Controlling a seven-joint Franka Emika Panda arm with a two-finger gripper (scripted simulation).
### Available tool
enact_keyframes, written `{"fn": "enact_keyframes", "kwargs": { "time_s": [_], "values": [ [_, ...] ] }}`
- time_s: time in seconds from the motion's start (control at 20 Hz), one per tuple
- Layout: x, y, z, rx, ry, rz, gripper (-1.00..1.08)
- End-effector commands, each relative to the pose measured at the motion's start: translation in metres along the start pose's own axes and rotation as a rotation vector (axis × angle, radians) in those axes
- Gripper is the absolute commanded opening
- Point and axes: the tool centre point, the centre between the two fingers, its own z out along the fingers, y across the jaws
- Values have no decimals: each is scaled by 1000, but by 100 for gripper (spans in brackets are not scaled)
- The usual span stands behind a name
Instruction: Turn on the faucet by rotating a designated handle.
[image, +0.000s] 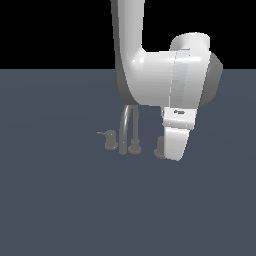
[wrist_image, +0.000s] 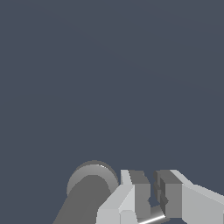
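Grey faucet (image: 128, 131) shows one spout, two knobs; gripper (wrist_image: 152, 197) fingers narrowly apart around the handle (wrist_image: 89, 186) pin.

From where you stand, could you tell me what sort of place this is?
Most likely a bare simulated test scene, not a real kitchen: a flat, featureless grey floor, a black void behind, and a lone faucet standing on it without any sink.

The faucet (image: 128, 131) looks like dull, matt grey metal; the arm (image: 160, 70) is smooth, glossy white; the floor (image: 60, 200) is flat, matt slate.

One arched spout (image: 127, 125), two knobs (image: 109, 140) — one arm (image: 150, 65).
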Motion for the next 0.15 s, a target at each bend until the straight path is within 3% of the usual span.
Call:
{"fn": "enact_keyframes", "kwargs": {
  "time_s": [0.0, 0.1],
  "values": [
    [-49, 1, -1, 1, -15, -65, -100],
    [-56, 1, -2, 0, -17, -70, -100]
  ]
}}
